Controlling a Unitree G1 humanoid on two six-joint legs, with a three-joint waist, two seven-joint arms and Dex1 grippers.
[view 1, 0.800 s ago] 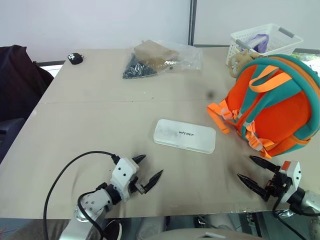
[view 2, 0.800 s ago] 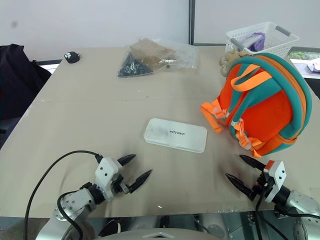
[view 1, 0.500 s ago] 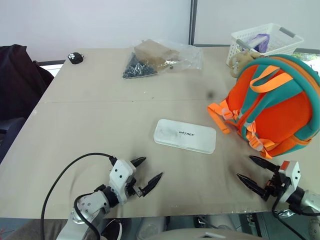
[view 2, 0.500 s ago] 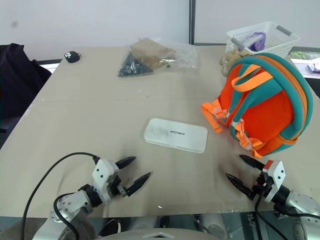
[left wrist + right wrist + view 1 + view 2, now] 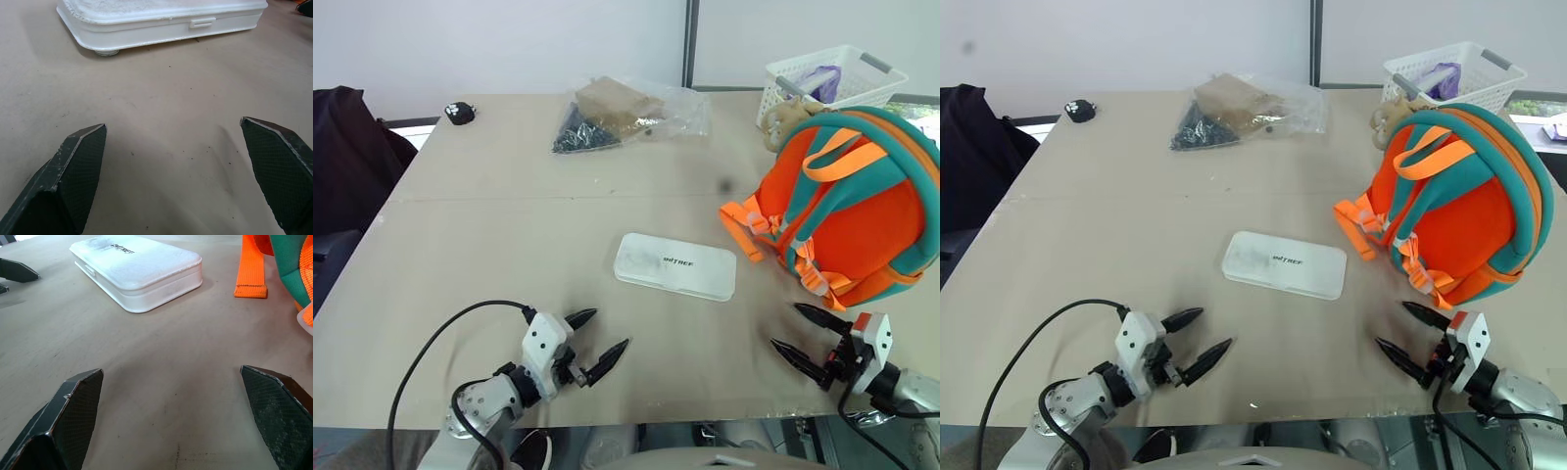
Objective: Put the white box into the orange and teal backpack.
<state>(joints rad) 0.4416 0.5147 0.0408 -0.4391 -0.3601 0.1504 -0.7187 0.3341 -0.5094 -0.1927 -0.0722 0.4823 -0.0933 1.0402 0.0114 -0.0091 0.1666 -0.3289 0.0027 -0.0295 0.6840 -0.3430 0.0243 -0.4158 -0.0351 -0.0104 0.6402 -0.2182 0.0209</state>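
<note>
The white box [image 5: 674, 265] lies flat in the middle of the beige table, its dark lettering facing up; it also appears as the white box [image 5: 161, 19] and the white box [image 5: 137, 271] in the wrist views. At the right stands the orange and teal backpack [image 5: 857, 211], straps facing me, a tan plush toy at its far side. My left gripper [image 5: 590, 337] hovers open near the front edge, left of the box and clear of it. My right gripper [image 5: 803, 336] is open in front of the backpack, nothing between its fingers.
A clear plastic bag [image 5: 622, 113] with dark and tan contents lies at the back. A white slatted basket [image 5: 832, 83] stands behind the backpack. A small black object [image 5: 461, 114] sits at the back left corner. A dark chair [image 5: 347, 157] is left of the table.
The left gripper has drawn back slightly toward the table's front edge, also drifting left; the right one has moved slightly left. The box and backpack have not moved.
</note>
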